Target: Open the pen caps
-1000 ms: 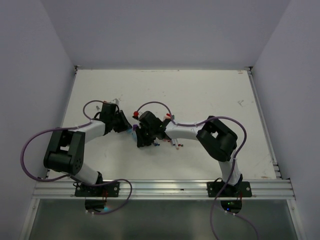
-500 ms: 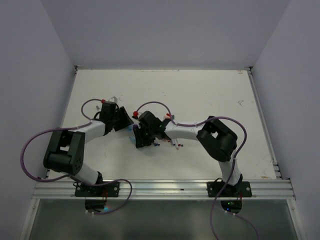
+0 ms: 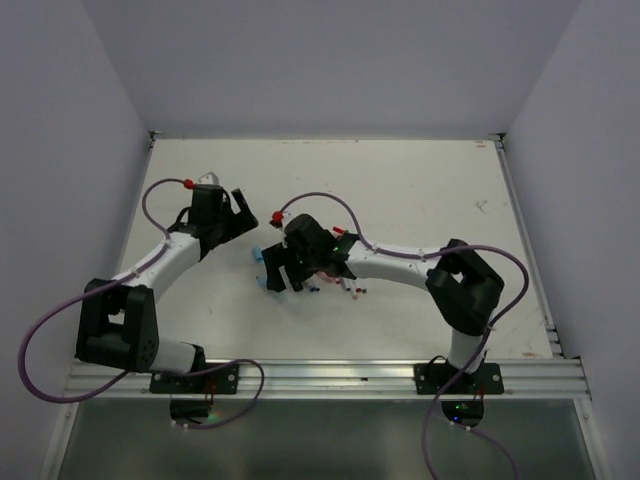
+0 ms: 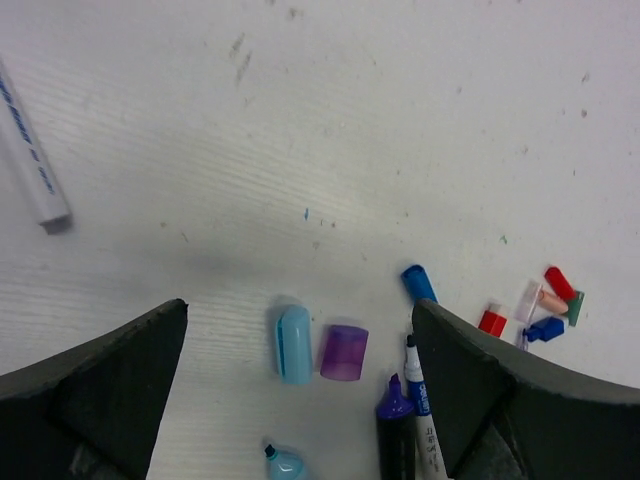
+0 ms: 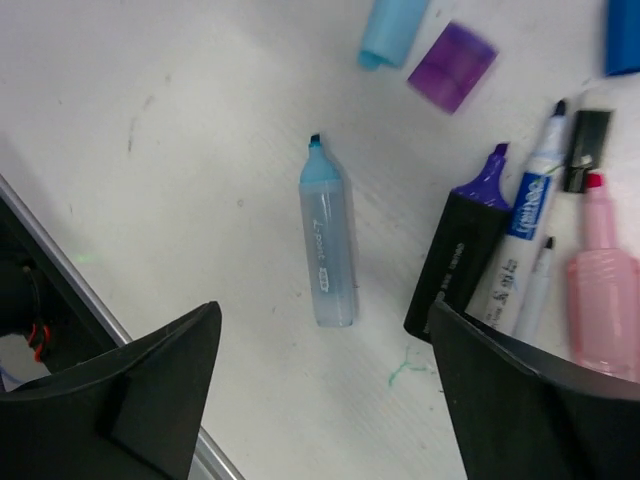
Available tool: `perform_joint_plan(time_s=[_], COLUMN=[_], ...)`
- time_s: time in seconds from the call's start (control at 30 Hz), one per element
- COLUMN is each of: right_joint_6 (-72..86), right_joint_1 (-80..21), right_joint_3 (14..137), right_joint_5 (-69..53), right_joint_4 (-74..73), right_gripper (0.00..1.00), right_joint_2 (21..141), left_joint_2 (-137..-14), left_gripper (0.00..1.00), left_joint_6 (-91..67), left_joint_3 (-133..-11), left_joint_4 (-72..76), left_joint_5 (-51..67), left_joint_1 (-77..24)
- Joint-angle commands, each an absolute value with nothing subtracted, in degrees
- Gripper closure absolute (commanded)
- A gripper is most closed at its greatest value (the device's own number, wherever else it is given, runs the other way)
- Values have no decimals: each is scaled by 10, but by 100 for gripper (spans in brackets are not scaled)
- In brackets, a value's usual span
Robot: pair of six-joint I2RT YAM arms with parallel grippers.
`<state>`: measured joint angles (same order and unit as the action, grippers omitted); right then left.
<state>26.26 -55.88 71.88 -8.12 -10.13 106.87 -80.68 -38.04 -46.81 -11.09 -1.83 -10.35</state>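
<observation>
- The pen caps lie off their pens on the table [image 4: 420, 120]; a light blue cap [image 4: 294, 343] and a purple cap [image 4: 345, 352] lie side by side, just apart; a blue cap [image 4: 419, 283] lies near them on the purple cap's side; past it, a red cap [image 4: 492, 320], a second red cap [image 4: 560, 283] and a small blue cap [image 4: 545, 329] huddle close together
- Near the light blue and purple caps lies the light blue highlighter [image 5: 328, 240], bare-tipped, its tip toward the light blue cap; beside it the purple highlighter [image 5: 460, 250], black-barrelled and also uncapped; a white pen [image 5: 530, 220] lies right against that barrel, tip bare; a pink highlighter [image 5: 603, 290] comes next, at the frame's edge
- The right gripper [image 5: 323, 310] hangs over the light blue highlighter; its fingers are spread wide and hold nothing
- The left gripper [image 4: 300, 310] also has its fingers spread wide with nothing between them; the caps show on the table beyond
- A lone white pen [image 4: 30, 150] lies well apart from the cluster, at the edge of the left wrist view
- From above, the cluster sits mid-table under the right gripper; the left gripper is off to its left
</observation>
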Motion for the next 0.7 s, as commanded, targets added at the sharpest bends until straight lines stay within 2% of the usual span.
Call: perform_joint_plan(time_s=[0.0, 0.23, 0.47, 0.67], right_joint_6=[235, 216, 251, 236], right_joint_1=[-559, -548, -499, -494], right_joint_3=[701, 609, 567, 539], right_joint_5=[-15, 62, -37, -6], right_joint_4=[-104, -59, -28, -3], right_gripper=[9, 1, 1, 5], right_joint_2=[988, 890, 891, 873], left_joint_2=[-797, -862, -963, -1047], left_gripper=[3, 5, 14, 24], left_joint_6=[-363, -359, -357, -349], left_joint_3=[-506, -576, -668, -733], left_joint_4=[-163, -205, -237, -258], left_joint_5=[-88, -150, -157, -142], left_joint_1=[-77, -20, 19, 44])
